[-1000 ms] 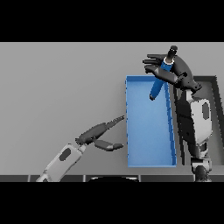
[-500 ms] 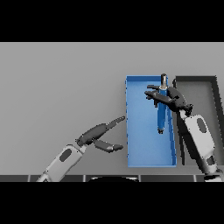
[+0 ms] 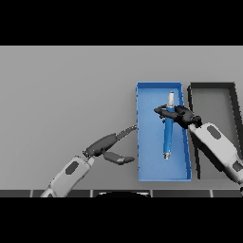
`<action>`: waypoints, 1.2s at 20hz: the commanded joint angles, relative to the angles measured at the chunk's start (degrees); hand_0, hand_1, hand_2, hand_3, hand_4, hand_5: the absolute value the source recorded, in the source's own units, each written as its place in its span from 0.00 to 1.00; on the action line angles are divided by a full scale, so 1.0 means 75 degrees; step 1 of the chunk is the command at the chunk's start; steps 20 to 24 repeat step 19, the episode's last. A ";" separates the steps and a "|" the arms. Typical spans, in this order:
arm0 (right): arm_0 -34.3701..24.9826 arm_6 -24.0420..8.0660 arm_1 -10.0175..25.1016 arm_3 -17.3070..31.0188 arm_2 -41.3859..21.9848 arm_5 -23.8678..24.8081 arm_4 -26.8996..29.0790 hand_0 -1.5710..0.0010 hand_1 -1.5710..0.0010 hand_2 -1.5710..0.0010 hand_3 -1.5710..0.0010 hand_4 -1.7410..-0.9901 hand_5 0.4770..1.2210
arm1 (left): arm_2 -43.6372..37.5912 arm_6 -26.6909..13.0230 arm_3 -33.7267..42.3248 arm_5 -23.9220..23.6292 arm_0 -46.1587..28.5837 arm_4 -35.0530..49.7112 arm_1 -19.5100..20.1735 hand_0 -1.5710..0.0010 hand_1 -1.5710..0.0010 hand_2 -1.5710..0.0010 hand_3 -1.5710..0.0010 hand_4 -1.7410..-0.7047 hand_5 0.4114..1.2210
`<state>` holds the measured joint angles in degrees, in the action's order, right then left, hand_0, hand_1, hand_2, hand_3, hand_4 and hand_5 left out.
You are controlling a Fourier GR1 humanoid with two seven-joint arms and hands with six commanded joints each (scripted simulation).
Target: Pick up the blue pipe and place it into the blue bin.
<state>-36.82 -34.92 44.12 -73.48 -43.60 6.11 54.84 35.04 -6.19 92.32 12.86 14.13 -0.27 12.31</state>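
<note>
The blue pipe (image 3: 167, 135) is a long blue tube with a pale far end. It lies lengthwise over the floor of the blue bin (image 3: 147, 163), right of the bin's middle. My right hand (image 3: 181, 115) reaches in over the bin's right wall. Its fingers are curled across the pipe's upper part, hiding a short stretch of it. I cannot tell whether the pipe rests on the bin floor or hangs just above it. My left hand (image 3: 105, 144) hovers over the table left of the bin, fingers straight and pointing at the bin's left wall, holding nothing.
A dark grey bin (image 3: 211, 86) stands directly right of the blue bin, and my right forearm crosses it slantwise from its left wall to its near right corner. Bare grey table stretches to the left and behind both bins.
My right hand has come down and toward me with the pipe, from above the bin's far edge into the bin. The pipe now lies along the bin. The left hand barely moved.
</note>
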 commanded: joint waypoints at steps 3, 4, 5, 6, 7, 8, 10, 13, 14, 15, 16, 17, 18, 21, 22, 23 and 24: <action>-0.0102 0.0146 0.0065 0.0005 -0.0386 -0.0108 -0.0680 0.91 0.92 0.92 0.94 0.81 0.51 | 0.0004 0.0130 0.0053 0.0040 -0.0081 0.0008 0.0089 1.00 1.00 1.00 1.00 0.81 0.05; -0.0088 0.0306 0.0010 0.0123 -0.0429 -0.0078 -0.0810 0.93 0.94 0.94 0.95 0.82 0.46 | -0.0030 0.0113 -0.0040 0.0054 -0.0056 0.0001 0.0111 1.00 1.00 1.00 1.00 0.81 0.05; -0.0078 0.0378 -0.0015 0.0141 -0.0472 -0.0083 -0.0892 0.94 0.95 0.95 0.96 0.82 0.43 | 0.0022 0.0058 -0.0030 -0.0002 -0.0077 -0.0056 0.0051 1.00 1.00 1.00 1.00 0.81 0.05; -0.0113 0.0364 -0.0043 0.0170 -0.0434 0.0004 -0.0879 0.95 0.96 0.96 0.97 0.82 0.39 | 0.0064 0.0161 -0.0024 -0.0019 -0.0120 -0.0085 0.0012 1.00 1.00 1.00 1.00 0.81 0.05; -0.0126 0.0374 -0.0045 0.0289 -0.0425 0.0021 -0.0909 0.96 0.97 0.97 0.97 0.82 0.35 | 0.0056 0.0224 0.0019 -0.0021 -0.0174 -0.0079 0.0051 1.00 1.00 1.00 1.00 0.80 0.06; -0.0180 0.0293 -0.0045 0.0260 -0.0471 0.0050 -0.0976 0.97 0.97 0.98 0.98 0.82 0.32 | 0.0034 0.0092 0.0009 -0.0036 -0.0121 -0.0042 0.0004 1.00 1.00 1.00 1.00 0.80 0.06; -0.0082 0.0635 -0.0184 0.0394 -0.0413 0.0027 -0.0936 0.98 0.98 0.98 0.99 0.83 0.30 | 0.0012 0.0054 -0.0035 -0.0016 -0.0140 -0.0020 0.0030 1.00 1.00 1.00 1.00 0.80 0.06; -0.0085 0.0573 -0.0061 0.0404 -0.0358 -0.0032 -0.0886 0.99 0.99 0.99 0.99 0.82 0.27 | 0.0026 0.0060 -0.0034 0.0018 -0.0084 0.0023 -0.0033 1.00 1.00 1.00 1.00 0.79 0.07; -0.0091 0.0610 -0.0030 0.0450 -0.0352 -0.0081 -0.0906 0.99 0.99 0.99 0.99 0.81 0.27 | -0.0017 0.0087 -0.0056 0.0030 -0.0099 0.0058 0.0004 1.00 1.00 1.00 1.00 0.79 0.07; -0.0113 0.0615 -0.0059 0.0441 -0.0372 -0.0131 -0.0912 0.99 0.99 0.99 1.00 0.82 0.26 | -0.0066 0.0033 -0.0080 0.0043 -0.0039 0.0113 -0.0006 1.00 1.00 1.00 1.00 0.79 0.07; -0.0099 0.0616 -0.0081 0.0357 -0.0403 -0.0115 -0.0917 0.99 0.99 0.99 1.00 0.82 0.26 | -0.0120 0.0021 -0.0072 0.0084 0.0037 0.0189 0.0006 1.00 1.00 1.00 1.00 0.79 0.07; -0.0104 0.0589 -0.0050 0.0321 -0.0370 -0.0116 -0.0868 0.99 0.99 0.99 1.00 0.82 0.26 | -0.0197 -0.0018 -0.0131 0.0114 0.0124 0.0229 0.0053 1.00 1.00 1.00 1.00 0.79 0.07; -0.0086 0.0638 -0.0041 0.0298 -0.0369 -0.0150 -0.0860 0.99 0.99 0.99 1.00 0.82 0.27 | -0.0237 0.0004 -0.0083 0.0148 0.0129 0.0292 0.0099 1.00 1.00 1.00 1.00 0.79 0.07; -0.0092 0.0663 -0.0032 0.0354 -0.0333 -0.0202 -0.0826 0.99 0.99 0.99 1.00 0.82 0.27 | -0.0269 0.0055 -0.0031 0.0175 0.0146 0.0343 0.0132 1.00 1.00 1.00 1.00 0.79 0.07; -0.0092 0.0663 -0.0032 0.0354 -0.0333 -0.0202 -0.0826 0.99 0.99 0.99 1.00 0.82 0.27 | -0.0269 0.0055 -0.0031 0.0175 0.0146 0.0343 0.0132 1.00 1.00 1.00 1.00 0.79 0.07; -0.0092 0.0663 -0.0032 0.0354 -0.0333 -0.0202 -0.0826 0.99 0.99 0.99 1.00 0.82 0.27 | -0.0269 0.0055 -0.0031 0.0175 0.0146 0.0343 0.0132 1.00 1.00 1.00 1.00 0.79 0.07; -0.0092 0.0663 -0.0032 0.0354 -0.0333 -0.0202 -0.0826 0.99 0.99 0.99 1.00 0.82 0.27 | -0.0269 0.0055 -0.0031 0.0175 0.0146 0.0343 0.0132 1.00 1.00 1.00 1.00 0.79 0.07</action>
